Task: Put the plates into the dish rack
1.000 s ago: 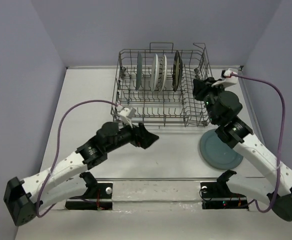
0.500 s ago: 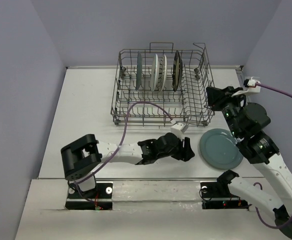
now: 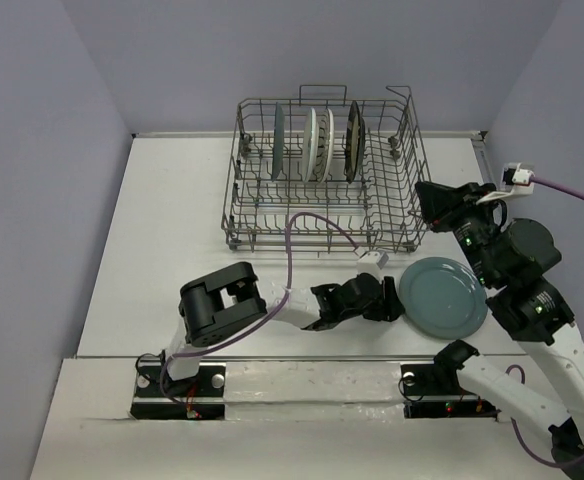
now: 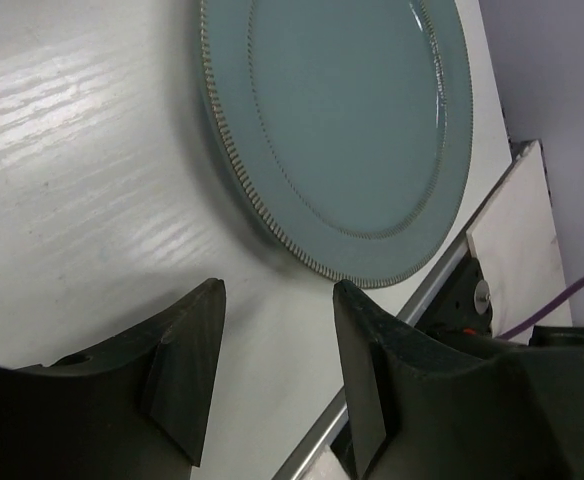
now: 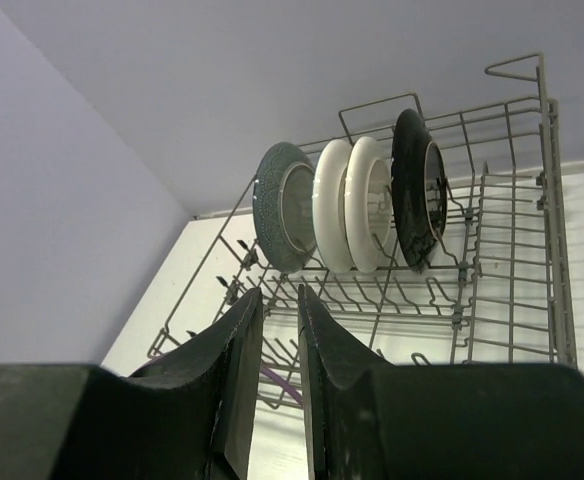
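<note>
Teal plate [image 4: 342, 120] flat on tabletop [image 3: 172, 250], just beyond left tool [image 4: 277, 310] tips, seemingly not touching; jaws half apart, empty. Right tool [image 5: 280, 310] narrow, empty, raised beside dish rack [image 3: 302, 215].

Left tool [image 4: 279, 305] agape — right tool [image 5: 280, 305] ajar
</note>
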Robot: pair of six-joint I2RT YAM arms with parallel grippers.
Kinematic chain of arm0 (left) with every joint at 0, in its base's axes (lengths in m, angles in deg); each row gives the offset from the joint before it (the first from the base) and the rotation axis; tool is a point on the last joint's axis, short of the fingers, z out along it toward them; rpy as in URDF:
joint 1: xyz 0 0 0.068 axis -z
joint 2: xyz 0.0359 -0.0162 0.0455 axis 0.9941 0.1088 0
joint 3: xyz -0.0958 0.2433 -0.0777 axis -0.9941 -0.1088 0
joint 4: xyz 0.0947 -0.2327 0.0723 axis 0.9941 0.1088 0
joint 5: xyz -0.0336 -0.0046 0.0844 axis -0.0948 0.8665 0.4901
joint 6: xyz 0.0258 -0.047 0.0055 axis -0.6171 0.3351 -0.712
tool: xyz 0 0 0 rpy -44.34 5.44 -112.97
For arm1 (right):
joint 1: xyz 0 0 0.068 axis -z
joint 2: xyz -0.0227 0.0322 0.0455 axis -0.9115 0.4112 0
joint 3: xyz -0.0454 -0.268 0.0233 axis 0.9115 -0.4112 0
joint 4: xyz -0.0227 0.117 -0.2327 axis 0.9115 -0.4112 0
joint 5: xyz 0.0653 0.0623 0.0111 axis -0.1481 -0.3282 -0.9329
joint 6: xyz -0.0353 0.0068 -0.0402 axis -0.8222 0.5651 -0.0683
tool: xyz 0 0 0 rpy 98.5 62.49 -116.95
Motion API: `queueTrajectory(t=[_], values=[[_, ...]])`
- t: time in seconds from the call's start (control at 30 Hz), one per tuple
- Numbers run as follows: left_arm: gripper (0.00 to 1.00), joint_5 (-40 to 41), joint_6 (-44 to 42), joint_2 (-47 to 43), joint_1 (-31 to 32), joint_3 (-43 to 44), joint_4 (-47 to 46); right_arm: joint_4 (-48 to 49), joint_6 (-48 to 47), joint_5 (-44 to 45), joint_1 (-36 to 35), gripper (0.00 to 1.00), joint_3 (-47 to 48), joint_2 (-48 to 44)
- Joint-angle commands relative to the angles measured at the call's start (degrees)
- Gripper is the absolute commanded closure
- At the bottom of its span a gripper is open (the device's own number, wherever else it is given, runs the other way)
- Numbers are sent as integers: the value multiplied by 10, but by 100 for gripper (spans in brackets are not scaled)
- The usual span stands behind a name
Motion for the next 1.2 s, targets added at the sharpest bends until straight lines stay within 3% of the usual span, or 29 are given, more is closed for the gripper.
queueTrajectory(t=[0.0, 0.4, 0.73, 0.83, 0.93, 0.97, 1.17], values=[[42, 37, 19, 24, 0, 39, -59, 11, 21, -37, 4, 74, 11, 7], [43, 47, 31, 106, -12, 82, -82, 27, 39, -41, 4, 73, -10, 7], [51, 67, 53, 130, -14, 57, -141, 43, 48, -38, 4, 73, -30, 19], [57, 65, 53, 143, -14, 59, -152, 52, 54, -36, 4, 73, -34, 29], [81, 68, 43, 150, -14, 62, -159, 65, 56, -41, 4, 73, -36, 37], [94, 68, 41, 147, -14, 57, -160, 68, 56, -43, 4, 73, -37, 38], [94, 72, 43, 94, -13, -18, -203, 83, 61, -53, 4, 73, -51, 45]])
